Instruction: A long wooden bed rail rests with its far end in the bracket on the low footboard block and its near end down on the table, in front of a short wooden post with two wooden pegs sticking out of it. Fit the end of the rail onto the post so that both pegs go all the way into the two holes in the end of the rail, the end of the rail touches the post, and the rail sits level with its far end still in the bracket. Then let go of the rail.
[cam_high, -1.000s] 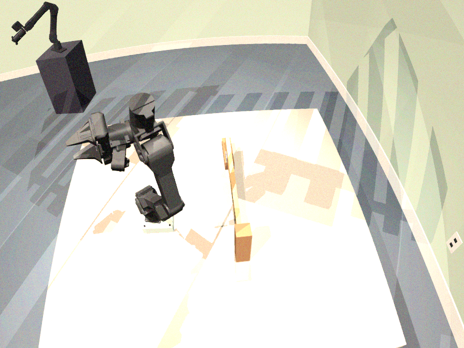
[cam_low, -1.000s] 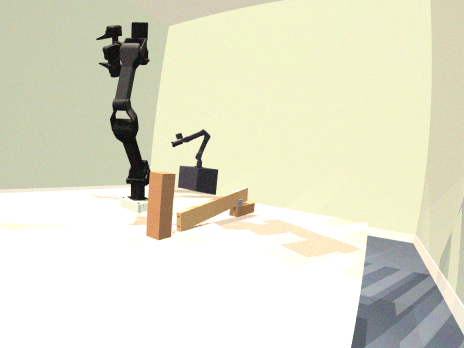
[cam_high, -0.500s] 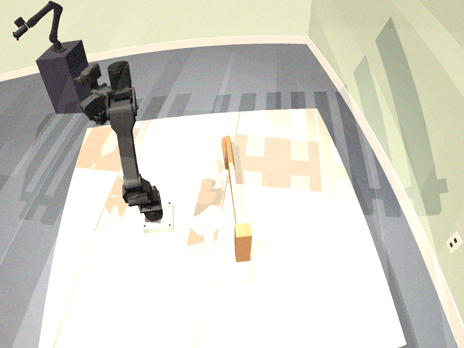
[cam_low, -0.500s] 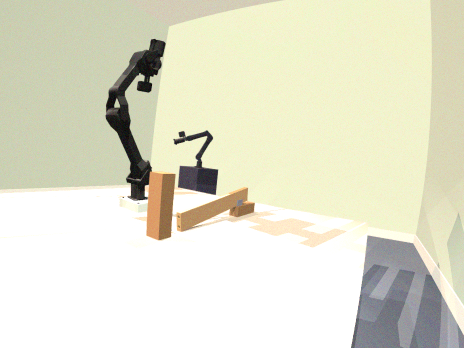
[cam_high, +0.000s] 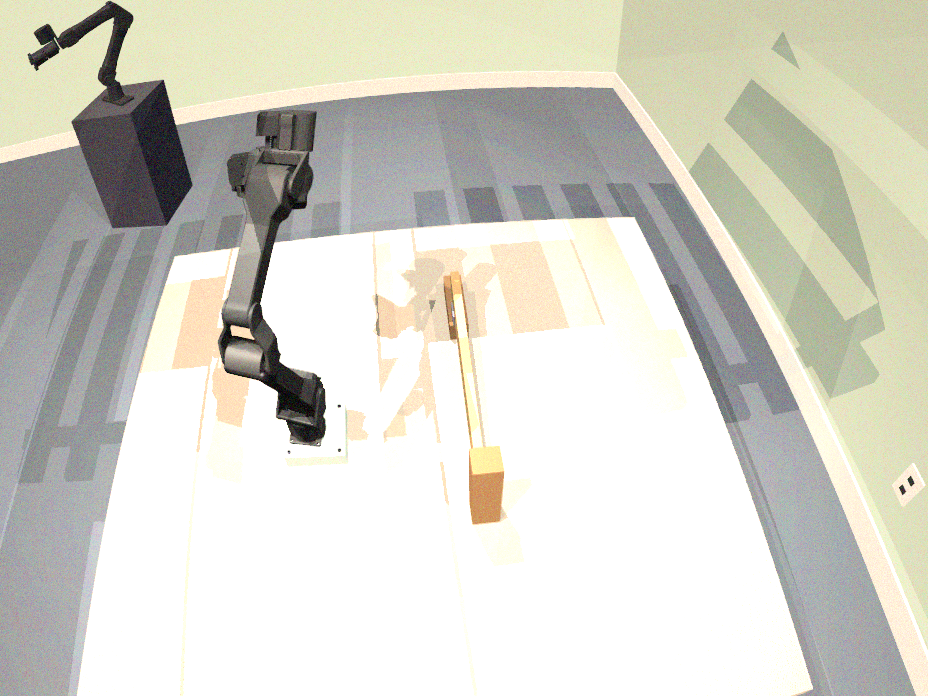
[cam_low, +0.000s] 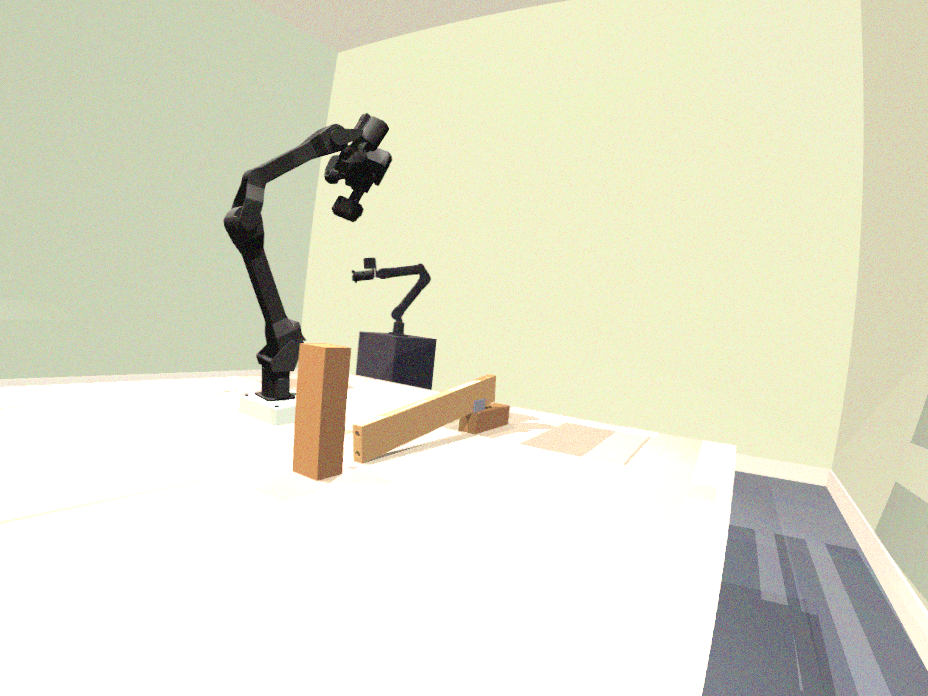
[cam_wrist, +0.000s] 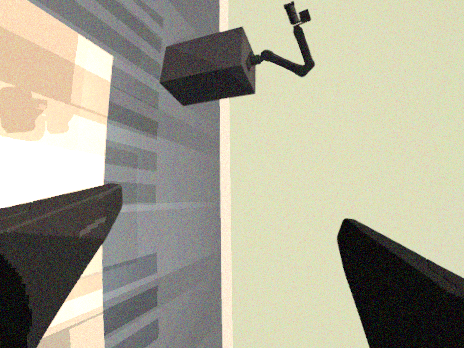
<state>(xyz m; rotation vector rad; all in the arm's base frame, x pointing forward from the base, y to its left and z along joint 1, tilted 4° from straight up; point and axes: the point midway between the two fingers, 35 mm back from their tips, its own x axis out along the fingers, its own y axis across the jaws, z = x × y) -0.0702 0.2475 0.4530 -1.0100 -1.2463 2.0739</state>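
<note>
The light wooden rail (cam_high: 469, 397) (cam_low: 423, 422) slopes down from the grey bracket (cam_low: 479, 405) on the low footboard block (cam_low: 490, 418) to the table, its near end down. Two holes show in that near end in the exterior view. The upright wooden post (cam_high: 485, 495) (cam_low: 320, 412) stands in front of that end, with a small gap between them in the exterior view. The pegs are not visible. My gripper (cam_wrist: 232, 213) is open and empty, high above the table and well away from the rail. Its fingers are spread wide in the wrist view.
The arm's white base plate (cam_high: 334, 442) is on the table, left of the rail in the top view. A second black arm (cam_high: 113, 52) (cam_low: 410, 288) (cam_wrist: 285, 60) stands on a dark pedestal (cam_high: 134, 161) (cam_low: 395, 358) (cam_wrist: 210, 67) beyond the table. Shadows cross the table.
</note>
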